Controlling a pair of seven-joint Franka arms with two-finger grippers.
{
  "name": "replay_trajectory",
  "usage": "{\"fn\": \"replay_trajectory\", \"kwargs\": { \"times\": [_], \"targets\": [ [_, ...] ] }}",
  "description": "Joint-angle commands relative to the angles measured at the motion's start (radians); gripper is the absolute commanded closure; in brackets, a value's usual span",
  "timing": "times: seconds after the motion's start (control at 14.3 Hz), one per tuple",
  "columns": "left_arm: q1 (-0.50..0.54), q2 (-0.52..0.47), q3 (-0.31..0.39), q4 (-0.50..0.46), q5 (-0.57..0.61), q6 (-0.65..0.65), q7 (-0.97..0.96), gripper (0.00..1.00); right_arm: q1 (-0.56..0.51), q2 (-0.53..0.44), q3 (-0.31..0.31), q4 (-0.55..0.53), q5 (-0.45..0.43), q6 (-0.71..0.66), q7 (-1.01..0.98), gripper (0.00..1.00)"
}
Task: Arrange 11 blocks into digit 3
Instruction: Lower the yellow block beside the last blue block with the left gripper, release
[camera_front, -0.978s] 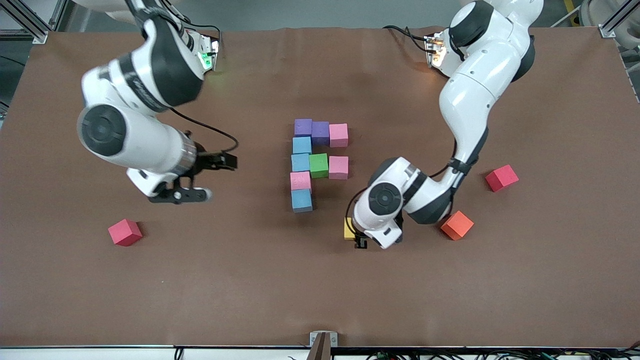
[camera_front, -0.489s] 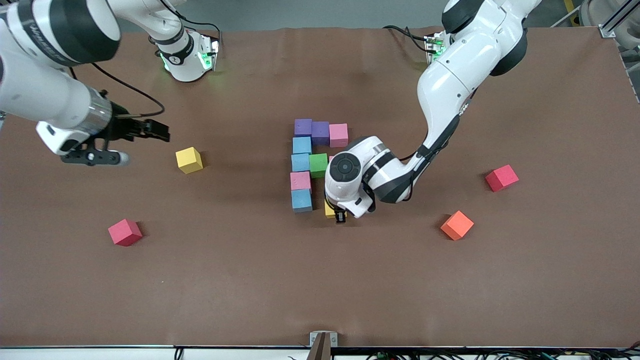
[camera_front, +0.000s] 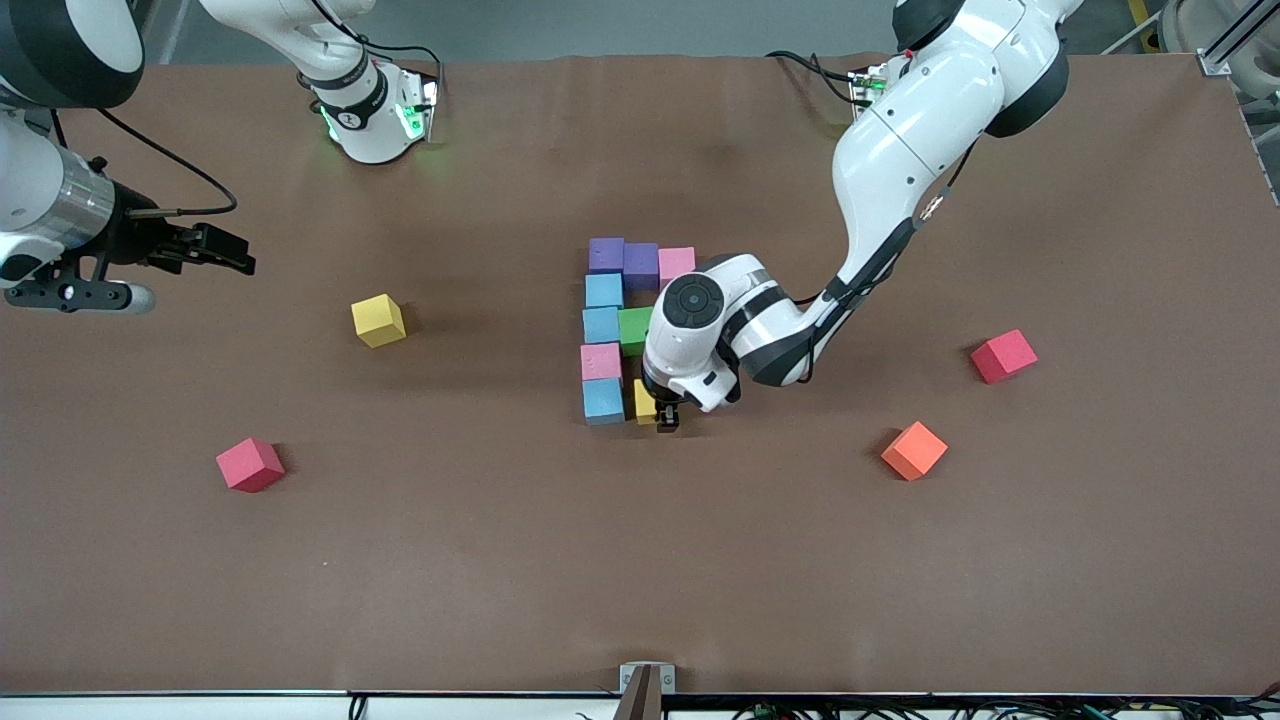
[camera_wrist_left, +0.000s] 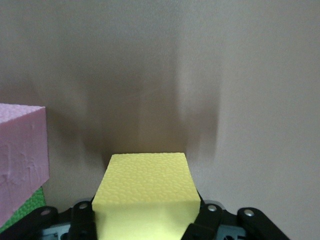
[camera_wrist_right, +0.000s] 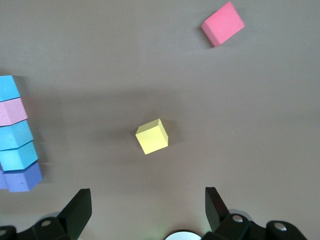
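The partial figure stands mid-table: two purple cubes (camera_front: 606, 254) and a pink cube (camera_front: 677, 262) in a row, then a column of blue (camera_front: 603, 290), blue (camera_front: 601, 324), pink (camera_front: 601, 361) and blue (camera_front: 603, 400) cubes, with a green cube (camera_front: 634, 328) beside the column. My left gripper (camera_front: 660, 412) is shut on a yellow cube (camera_front: 645, 400) (camera_wrist_left: 145, 187), low beside the nearest blue cube. A second yellow cube (camera_front: 378, 320) (camera_wrist_right: 151, 135) and an orange cube (camera_front: 913, 450) lie loose. My right gripper (camera_front: 228, 253) (camera_wrist_right: 147, 210) is open and empty, in the air at its arm's end.
Two red cubes lie apart from the figure, one (camera_front: 1003, 356) toward the left arm's end and one (camera_front: 250, 464) toward the right arm's end. The left arm covers the part of the figure beside the green cube. The left wrist view shows a pink cube (camera_wrist_left: 20, 155).
My left gripper has carried the yellow cube in toward the figure, up beside the nearest blue cube. My right arm has drawn back toward its end, uncovering the second yellow cube.
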Motion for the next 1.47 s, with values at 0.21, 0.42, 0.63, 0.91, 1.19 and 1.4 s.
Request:
{"fn": "replay_trajectory", "kwargs": {
  "times": [0.21,0.42,0.63,0.91,1.19,1.4],
  "targets": [
    [0.004,-0.016,0.0,-0.041,0.029,0.076,-0.023,0.91,-0.071,-0.032,0.015,-0.031,-0.021,0.021,-0.009,0.0],
    [0.002,-0.01,0.0,-0.038,0.038,0.076,-0.023,0.91,-0.091,-0.026,0.014,0.018,-0.021,0.022,-0.009,0.0],
    [0.0,-0.002,0.0,-0.037,0.052,0.078,-0.022,0.91,-0.119,-0.02,0.013,0.058,-0.022,0.021,-0.055,0.0],
    [-0.006,-0.001,0.0,-0.032,0.053,0.078,-0.011,0.91,-0.119,-0.011,0.014,0.102,-0.041,0.022,-0.057,0.0],
    [-0.03,0.009,0.006,-0.03,0.05,0.078,-0.006,0.91,-0.114,-0.008,0.016,0.174,-0.054,0.021,-0.055,0.0],
    [-0.033,0.009,0.006,-0.03,0.05,0.078,-0.006,0.91,-0.126,0.0,0.013,0.231,-0.053,0.016,-0.052,0.0]
  ]
}}
